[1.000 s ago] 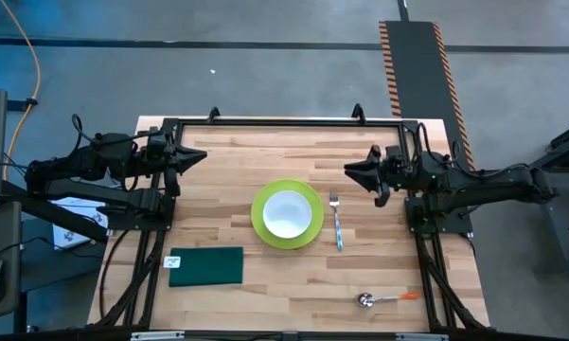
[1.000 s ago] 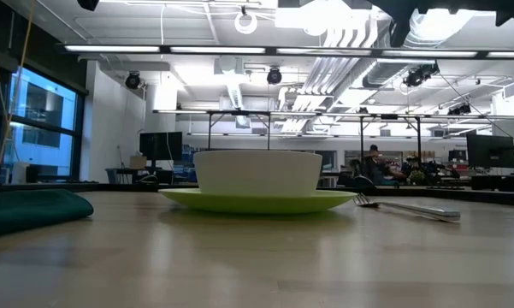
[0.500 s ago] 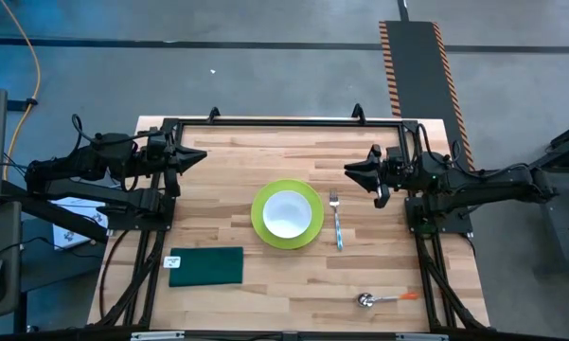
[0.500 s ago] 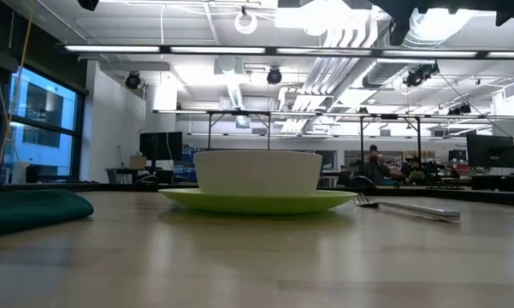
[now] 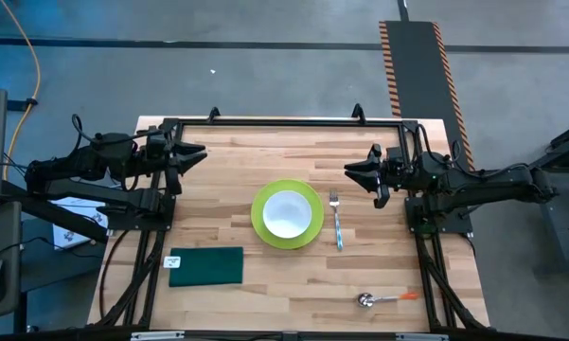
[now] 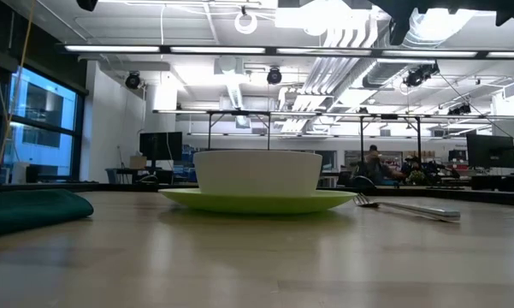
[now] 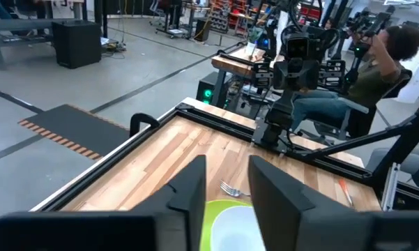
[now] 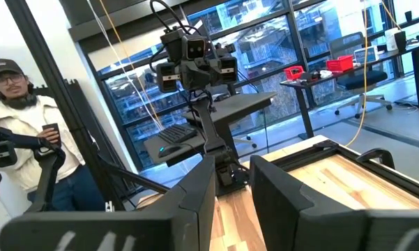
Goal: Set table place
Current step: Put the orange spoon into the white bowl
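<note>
Nearest the front edge of the light wooden worktop [image 5: 293, 284] lie a spoon [image 5: 383, 299] with an orange handle, toward the right side, and a folded dark green cloth [image 5: 206, 266], toward the left side. Farther back, at the middle, a white bowl [image 5: 287, 213] sits on a lime-green plate [image 5: 262, 230], and a fork [image 5: 337, 224] lies just beside the plate on its right. Toward the far edge both arms wait above the worktop, well apart from the tableware. The left gripper [image 5: 197, 154] hangs over the far left part, its fingers parted and grasping nothing. The right gripper [image 5: 352, 171] hangs over the far right part, its fingers likewise parted with a gap and empty. Beyond the worktop, a person stands in the room.
</note>
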`<state>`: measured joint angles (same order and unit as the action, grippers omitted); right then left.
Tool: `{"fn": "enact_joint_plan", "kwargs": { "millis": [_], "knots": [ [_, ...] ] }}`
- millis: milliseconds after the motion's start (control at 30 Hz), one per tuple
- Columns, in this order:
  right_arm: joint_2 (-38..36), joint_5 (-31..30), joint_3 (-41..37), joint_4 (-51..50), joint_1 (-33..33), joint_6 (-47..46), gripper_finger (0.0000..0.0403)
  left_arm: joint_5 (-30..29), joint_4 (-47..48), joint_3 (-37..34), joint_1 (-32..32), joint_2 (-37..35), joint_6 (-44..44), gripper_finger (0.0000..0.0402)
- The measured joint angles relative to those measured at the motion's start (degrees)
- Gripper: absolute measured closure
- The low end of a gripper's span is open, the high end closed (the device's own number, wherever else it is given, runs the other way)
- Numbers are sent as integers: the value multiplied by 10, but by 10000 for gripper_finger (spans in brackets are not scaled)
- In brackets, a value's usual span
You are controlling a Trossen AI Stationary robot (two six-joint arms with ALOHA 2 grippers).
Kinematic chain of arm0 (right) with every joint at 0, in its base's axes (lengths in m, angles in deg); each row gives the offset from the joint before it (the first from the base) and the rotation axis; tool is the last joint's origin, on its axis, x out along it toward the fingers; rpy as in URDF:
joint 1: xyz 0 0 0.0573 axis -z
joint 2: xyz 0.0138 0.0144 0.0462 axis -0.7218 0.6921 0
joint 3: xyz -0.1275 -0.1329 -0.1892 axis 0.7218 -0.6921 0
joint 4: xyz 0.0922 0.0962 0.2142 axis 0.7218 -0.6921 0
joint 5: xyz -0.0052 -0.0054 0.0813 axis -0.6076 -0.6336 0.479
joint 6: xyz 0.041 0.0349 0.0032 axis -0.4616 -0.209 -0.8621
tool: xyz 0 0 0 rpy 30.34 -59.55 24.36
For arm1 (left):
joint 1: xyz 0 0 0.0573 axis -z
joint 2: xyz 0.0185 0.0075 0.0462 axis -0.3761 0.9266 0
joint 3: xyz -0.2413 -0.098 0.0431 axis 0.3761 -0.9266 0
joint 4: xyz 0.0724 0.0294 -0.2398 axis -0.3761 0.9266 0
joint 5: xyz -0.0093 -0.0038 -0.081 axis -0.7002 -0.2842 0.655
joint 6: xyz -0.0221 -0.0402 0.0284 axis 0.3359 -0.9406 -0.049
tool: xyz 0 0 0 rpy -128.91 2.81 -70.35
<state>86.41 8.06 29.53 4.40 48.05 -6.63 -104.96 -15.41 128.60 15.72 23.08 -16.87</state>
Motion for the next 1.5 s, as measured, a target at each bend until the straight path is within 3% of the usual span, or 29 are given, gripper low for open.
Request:
{"fn": "enact_joint_plan", "kwargs": {
  "millis": [200, 500, 667, 833, 1500],
  "knots": [
    [0, 0, 0, 0, 0, 0, 320, 0, 1, 0, 0, 0, 1, 289],
    [0, 0, 0, 0, 0, 0, 320, 0, 4, 0, 0, 0, 29, 395],
    [0, 0, 0, 0, 0, 0, 320, 0, 3, 0, 0, 0, 28, 378],
    [0, 0, 0, 0, 0, 0, 320, 0, 4, 0, 0, 0, 30, 398],
    [0, 0, 0, 0, 0, 0, 320, -1, 3, 0, 0, 0, 30, 401]
  ]
}}
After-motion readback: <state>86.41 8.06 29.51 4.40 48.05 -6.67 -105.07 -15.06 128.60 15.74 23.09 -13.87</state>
